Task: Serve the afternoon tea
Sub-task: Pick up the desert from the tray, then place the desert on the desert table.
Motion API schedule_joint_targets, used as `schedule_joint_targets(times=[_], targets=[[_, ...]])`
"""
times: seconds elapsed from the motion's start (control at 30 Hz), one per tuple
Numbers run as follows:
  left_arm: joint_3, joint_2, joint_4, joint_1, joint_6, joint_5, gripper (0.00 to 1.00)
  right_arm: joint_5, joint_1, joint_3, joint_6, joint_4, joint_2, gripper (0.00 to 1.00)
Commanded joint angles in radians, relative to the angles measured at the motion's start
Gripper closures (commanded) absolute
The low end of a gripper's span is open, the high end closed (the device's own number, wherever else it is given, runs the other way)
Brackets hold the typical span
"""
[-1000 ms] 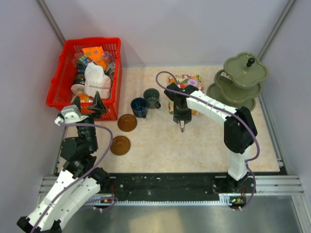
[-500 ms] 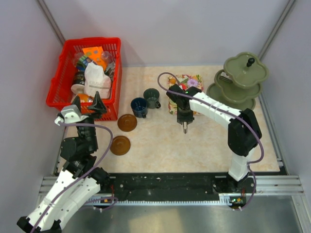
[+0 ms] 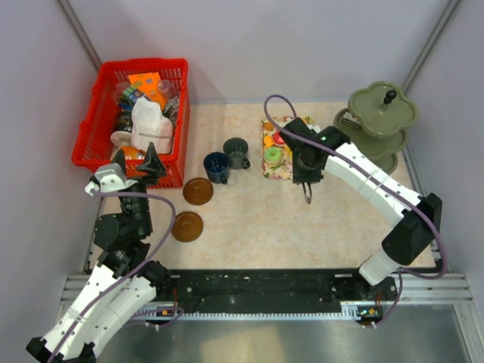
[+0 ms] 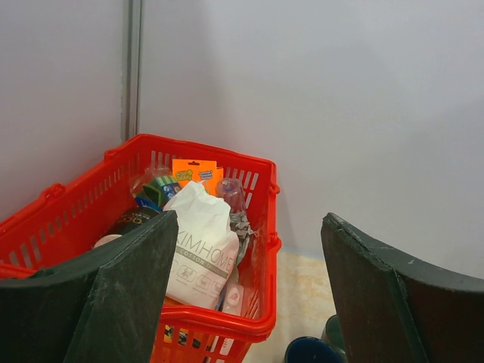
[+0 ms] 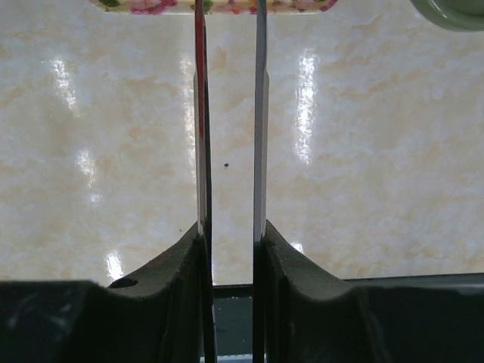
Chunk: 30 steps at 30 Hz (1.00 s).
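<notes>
tongs pinched in the right gripper (image 3: pixel 306 180) at the near edge of the floral tray (image 3: pixel 268 130)

grips the thin metal tongs (image 5: pixel 259 113) with jaws drawn narrow, pads flat against the two blades, blades parallel with a slim gap between, above the table just off the tray's near edge. shows the toy pastries and doughnuts (image 3: pixel 272 155) lying on the tray. places the dark-green mug (image 3: pixel 237 153) just left of the tray and the navy mug (image 3: pixel 217 167) beside it, a little further left. puts the two brown saucers (image 3: pixel 198 190) further left again and nearer the arms, apart from each other. stands the olive-green three-tier stand (image 3: pixel 382 121) upright close to the right of the tray. holds the left gripper (image 3: pixel 151 161) well left of the tray, by the near corner of the red basket (image 3: pixel 89 121), jaws spread wide.
</notes>
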Motion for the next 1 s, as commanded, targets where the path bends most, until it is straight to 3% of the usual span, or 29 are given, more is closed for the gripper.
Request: schedule_joint_targets(times=[0.0,0.43,0.97], targets=[[-0.007,0.005,0.042,-0.002,0.008,-0.003,0.19,0.028,-0.063,0.073,-0.04,-0.107,-0.094,0.84],[-0.008,0.014,0.039,-0.003,0.005,-0.001,0.19,0.011,-0.277,0.095,-0.12,-0.196,-0.215,0.83],[-0.008,0.016,0.038,-0.003,0.003,0.002,0.19,-0.029,-0.476,-0.026,-0.209,-0.08,-0.234,0.83]])
